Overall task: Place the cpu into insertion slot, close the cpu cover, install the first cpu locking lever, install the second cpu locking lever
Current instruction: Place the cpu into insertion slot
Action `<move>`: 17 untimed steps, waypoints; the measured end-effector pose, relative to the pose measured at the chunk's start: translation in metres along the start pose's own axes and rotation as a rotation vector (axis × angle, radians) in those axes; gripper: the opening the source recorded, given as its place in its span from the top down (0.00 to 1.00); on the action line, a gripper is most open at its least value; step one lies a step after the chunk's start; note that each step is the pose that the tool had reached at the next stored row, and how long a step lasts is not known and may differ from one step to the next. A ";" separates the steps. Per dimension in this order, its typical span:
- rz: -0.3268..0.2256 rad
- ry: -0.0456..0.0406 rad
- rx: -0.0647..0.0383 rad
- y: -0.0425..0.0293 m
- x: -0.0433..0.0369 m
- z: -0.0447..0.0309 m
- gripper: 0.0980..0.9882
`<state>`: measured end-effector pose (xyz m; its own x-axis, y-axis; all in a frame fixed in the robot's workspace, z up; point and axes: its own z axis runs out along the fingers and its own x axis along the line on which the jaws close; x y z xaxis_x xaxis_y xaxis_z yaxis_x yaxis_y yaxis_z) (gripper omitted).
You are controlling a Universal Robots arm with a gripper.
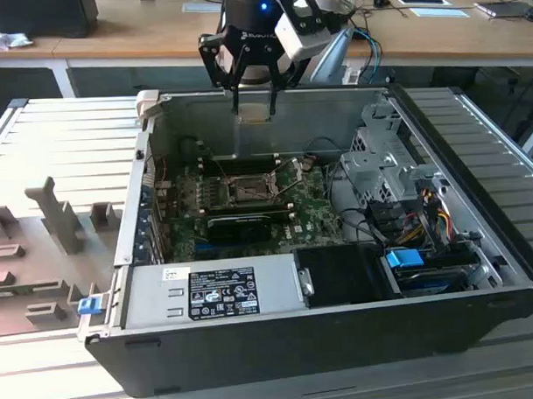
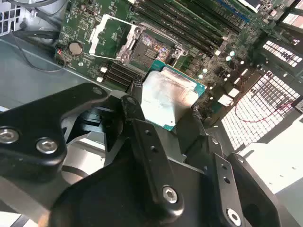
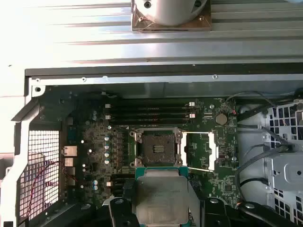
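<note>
Holding the cpu [image 3: 161, 196] clenched by two opposite edges, the claw [image 1: 253, 111] hangs above the open computer case [image 1: 298, 347], clear of its walls, with the uncovered insertion slot [image 3: 156, 149] well below it.

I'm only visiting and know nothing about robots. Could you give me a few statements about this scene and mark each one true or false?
1. The gripper holds the cpu. True.
2. The cpu sits in the insertion slot. False: the slot is empty, and the chip is held clear of it.
3. The cpu cover is shut over the slot. False: it is swung open beside it.
4. The computer case lies open, with its board exposed. True.
</note>
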<state>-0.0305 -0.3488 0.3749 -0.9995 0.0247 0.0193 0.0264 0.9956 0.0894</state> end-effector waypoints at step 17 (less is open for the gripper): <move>0.054 -0.0048 -0.001 0.0000 0.0000 0.0000 0.52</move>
<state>-0.0305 -0.3488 0.3748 -0.9967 0.0792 0.0194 0.0806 0.9927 0.0893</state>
